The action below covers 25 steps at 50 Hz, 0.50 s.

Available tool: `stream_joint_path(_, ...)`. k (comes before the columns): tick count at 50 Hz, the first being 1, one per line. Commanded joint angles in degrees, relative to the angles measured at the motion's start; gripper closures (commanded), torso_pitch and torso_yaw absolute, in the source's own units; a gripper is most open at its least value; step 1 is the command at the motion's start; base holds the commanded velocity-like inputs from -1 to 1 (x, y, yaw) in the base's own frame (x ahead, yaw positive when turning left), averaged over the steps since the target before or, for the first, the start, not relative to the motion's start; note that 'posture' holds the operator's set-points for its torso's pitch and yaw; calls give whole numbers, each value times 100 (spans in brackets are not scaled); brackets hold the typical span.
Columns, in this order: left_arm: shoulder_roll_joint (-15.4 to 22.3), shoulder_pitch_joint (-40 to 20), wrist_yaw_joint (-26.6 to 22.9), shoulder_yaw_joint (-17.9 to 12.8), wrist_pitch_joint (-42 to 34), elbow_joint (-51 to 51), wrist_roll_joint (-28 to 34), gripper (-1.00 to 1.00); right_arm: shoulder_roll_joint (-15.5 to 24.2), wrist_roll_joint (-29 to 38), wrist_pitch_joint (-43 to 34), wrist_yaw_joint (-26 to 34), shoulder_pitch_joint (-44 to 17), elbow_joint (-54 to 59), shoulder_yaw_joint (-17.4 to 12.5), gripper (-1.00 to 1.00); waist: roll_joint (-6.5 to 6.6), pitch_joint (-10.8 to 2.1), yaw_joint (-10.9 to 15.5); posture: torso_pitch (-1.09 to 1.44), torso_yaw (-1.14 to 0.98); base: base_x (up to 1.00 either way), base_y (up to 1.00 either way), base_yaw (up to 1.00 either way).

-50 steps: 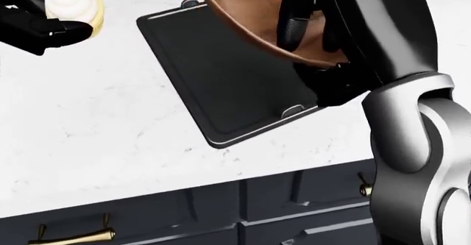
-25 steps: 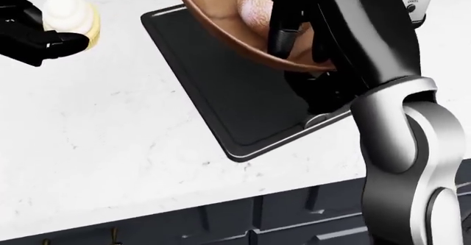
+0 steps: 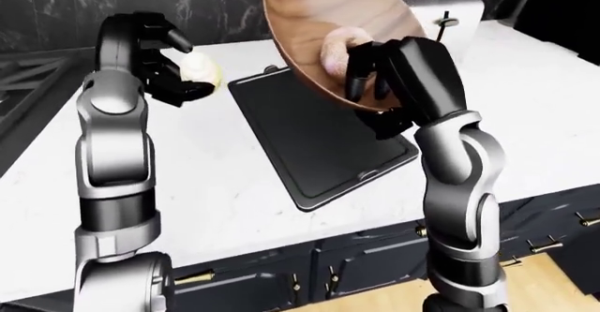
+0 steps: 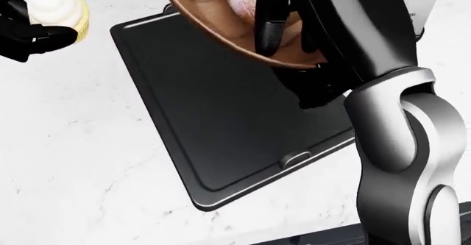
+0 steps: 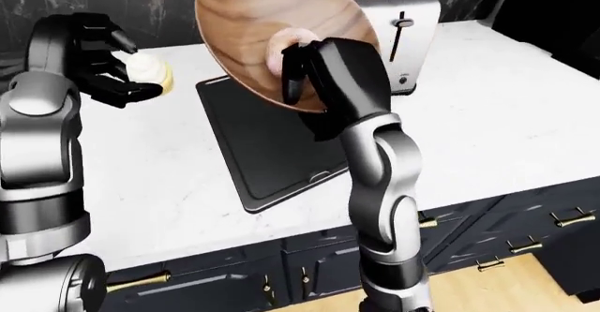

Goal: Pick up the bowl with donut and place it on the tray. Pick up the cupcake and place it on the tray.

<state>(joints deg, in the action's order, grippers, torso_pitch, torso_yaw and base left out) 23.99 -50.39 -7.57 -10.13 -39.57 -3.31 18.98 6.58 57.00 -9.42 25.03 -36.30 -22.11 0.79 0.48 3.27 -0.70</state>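
The right robot hand (image 3: 375, 80) grips the rim of the wooden bowl (image 3: 318, 38), holding it steeply tilted in the air above the black tray (image 4: 221, 123), with the pink donut (image 3: 340, 48) resting against its fingers. The left robot hand (image 3: 160, 69) is clenched around the cupcake (image 3: 202, 69), raised above the white marble worktop (image 3: 216, 185) left of the tray. A toaster (image 5: 399, 27) stands behind.

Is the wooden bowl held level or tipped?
Tipped: the brown wooden bowl shows its inside steeply toward the camera, the pink donut near the right hand.
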Motion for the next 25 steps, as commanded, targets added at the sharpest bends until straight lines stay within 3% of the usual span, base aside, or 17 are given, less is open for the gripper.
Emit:
stream_joint_path(1,56,-169,22,-35,49,362,17,100,22,19,58,-112,-243,-328,-90,100,56,-207,-27,0,0,0,0,0)
stream_joint_path(4,69,-183,-23,-28,-57,476,29,100,-9,-6,51,81,-314,-377,-46,100,0,-250,-14,0,0,0,0,0)
stream_joint_path(13,113,-180,-100,-57,-153,640,40,100,-91,-13,182,432,-444,-215,52,100,24,-196,-56,0,0,0,0,0)
stream_joint_path(25,231,55,-147,-213,-283,1000,-70,100,-170,34,669,20,-759,885,135,100,98,-191,-99,0,0,0,0,0)
